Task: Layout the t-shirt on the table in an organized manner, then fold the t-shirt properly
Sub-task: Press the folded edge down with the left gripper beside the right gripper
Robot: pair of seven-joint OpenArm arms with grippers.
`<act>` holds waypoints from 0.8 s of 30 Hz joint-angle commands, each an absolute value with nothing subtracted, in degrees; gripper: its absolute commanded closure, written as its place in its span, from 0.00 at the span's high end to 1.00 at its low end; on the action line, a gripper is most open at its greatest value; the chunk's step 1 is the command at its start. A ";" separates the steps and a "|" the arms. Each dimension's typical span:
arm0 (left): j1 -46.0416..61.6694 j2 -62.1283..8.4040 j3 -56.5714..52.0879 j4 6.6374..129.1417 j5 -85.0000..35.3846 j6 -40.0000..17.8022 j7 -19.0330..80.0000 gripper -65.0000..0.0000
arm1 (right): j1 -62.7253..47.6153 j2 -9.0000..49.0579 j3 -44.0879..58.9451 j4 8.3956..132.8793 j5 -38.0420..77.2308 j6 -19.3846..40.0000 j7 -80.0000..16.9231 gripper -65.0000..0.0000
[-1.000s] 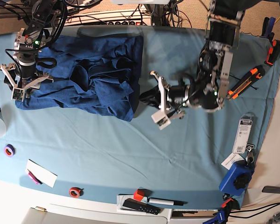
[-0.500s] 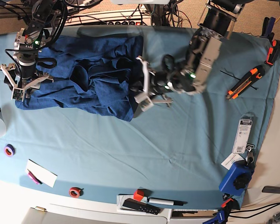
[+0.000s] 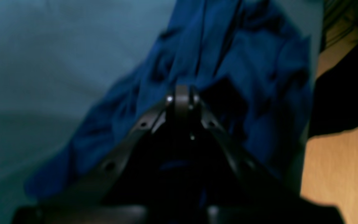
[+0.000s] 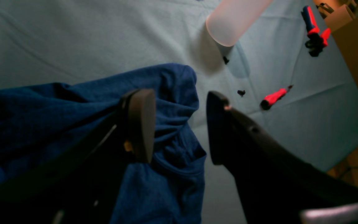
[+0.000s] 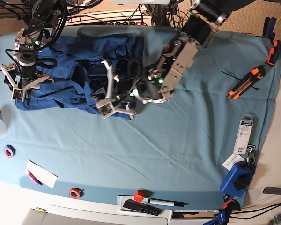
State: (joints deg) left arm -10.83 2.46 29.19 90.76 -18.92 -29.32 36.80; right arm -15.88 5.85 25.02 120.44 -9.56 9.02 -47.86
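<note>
no readable writing anywhere; packaged item near the table's right edge shows dark print on a white card, too small to make out.

since a second ago: left arm swung from mid-table, right of the garment, across to the garment's lower right part; now stretched well above the table from the top centre of the base view down and leftwards. left gripper over the dark folds, jaws brought together, as they were throughout; in its own blurred wrist view the fingers meet at a point above the t-shirt; cannot tell whether any cloth is pinched between them. right arm unchanged in place over that second.

right gripper pointing down at the garment's left end, jaws spread apart and holding nothing; in its wrist view one pad above the blue cloth, the other finger above bare teal cover just beside the hem.

t-shirt lying crumpled and bunched on the upper left part of the table, wrinkled folds heaped toward its middle, left end flatter. orange-and-black utility knife well apart at the right, red tape roll and purple tape roll near the front left edge, blue clamp at the right corner.
</note>
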 commanded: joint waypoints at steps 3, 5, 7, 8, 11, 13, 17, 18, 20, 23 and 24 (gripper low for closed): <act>-11.94 5.45 29.12 90.74 -16.64 -29.34 33.58 0.00 | -15.55 6.50 25.23 121.40 -9.91 8.75 -46.61 0.41; -12.71 5.56 29.06 90.74 -16.14 -29.36 35.44 0.00 | -15.55 6.50 25.23 121.40 -9.91 8.75 -46.52 0.41; -14.66 4.93 28.71 90.85 -18.85 -29.34 40.25 0.00 | -15.55 6.52 25.23 121.40 -9.96 8.78 -46.59 0.41; -15.59 4.40 28.18 90.98 -21.41 -29.41 42.74 0.00 | -15.55 6.52 25.23 121.40 -9.93 8.78 -46.61 0.41; -17.37 1.83 24.69 91.22 -29.54 -33.85 47.94 0.00 | -15.55 6.50 25.23 121.40 -9.91 8.78 -46.48 0.41; -17.30 -0.34 21.71 91.20 -35.42 -37.17 51.24 0.00 | -15.55 6.50 25.23 121.40 -9.91 8.78 -46.50 0.41; -15.22 -4.82 17.87 91.20 -41.69 -40.00 55.31 0.00 | -15.55 6.52 25.23 121.40 -9.91 8.78 -46.35 0.41; -14.52 -5.69 17.61 91.20 -42.11 -40.00 55.27 0.00 | -15.55 6.52 25.23 121.40 -9.91 8.78 -46.28 0.41; -13.19 -6.96 17.61 91.20 -42.48 -40.00 55.16 0.00 | -15.55 6.50 25.23 121.40 -9.89 8.78 -46.24 0.41; -11.22 -7.51 17.61 91.18 -42.19 -40.00 54.43 0.00 | -15.53 6.50 25.19 121.40 -9.89 8.78 -46.22 0.41; -10.63 -7.53 17.61 91.15 -41.82 -40.00 53.54 0.00 | -15.53 6.48 25.19 121.40 -9.89 8.78 -46.24 0.41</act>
State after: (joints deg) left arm -9.39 -7.66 17.72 90.15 -40.60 -39.53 54.76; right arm -15.90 5.85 25.02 120.44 -9.56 8.99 -47.79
